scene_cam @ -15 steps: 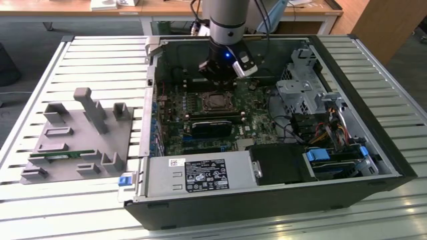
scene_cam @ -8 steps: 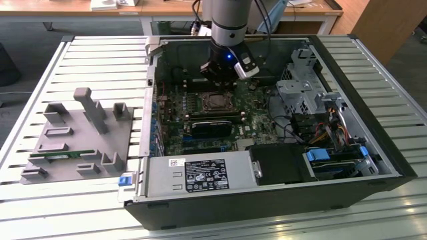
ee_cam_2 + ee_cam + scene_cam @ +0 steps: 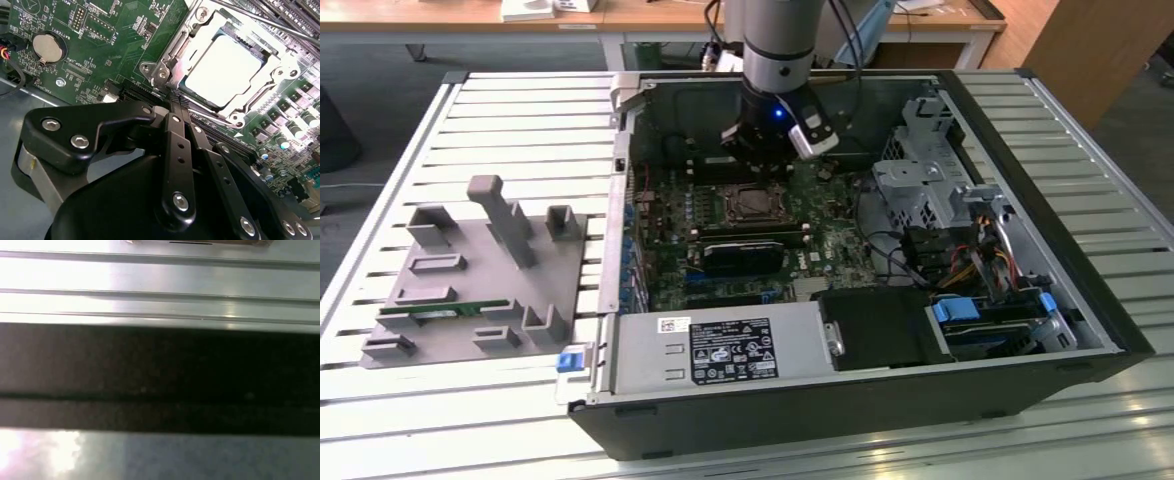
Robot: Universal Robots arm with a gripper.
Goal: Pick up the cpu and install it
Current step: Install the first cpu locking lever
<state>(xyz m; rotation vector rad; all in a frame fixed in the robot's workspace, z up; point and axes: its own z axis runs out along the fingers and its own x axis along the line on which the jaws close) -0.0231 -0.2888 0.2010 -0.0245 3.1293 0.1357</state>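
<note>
Your claw (image 3: 175, 107) hung inside the open computer case (image 3: 1067, 300), just above the motherboard (image 3: 680, 270), and in the second wrist view its black fingers (image 3: 177, 150) were pressed together with nothing between them. The cpu (image 3: 222, 70) already lay flat in the metal-framed socket (image 3: 165, 65), its shiny top bright beside the fingertips. On the counter (image 3: 520, 100), at the exterior view's left, a grey fixture tray (image 3: 480, 290) sat right beside the case

In the second wrist view the gripper (image 3: 177, 102) covers part of the motherboard (image 3: 100, 40), and the socket frame (image 3: 235, 60) is cut off. The cpu (image 3: 222, 70) glares white, its surface unreadable.
</note>
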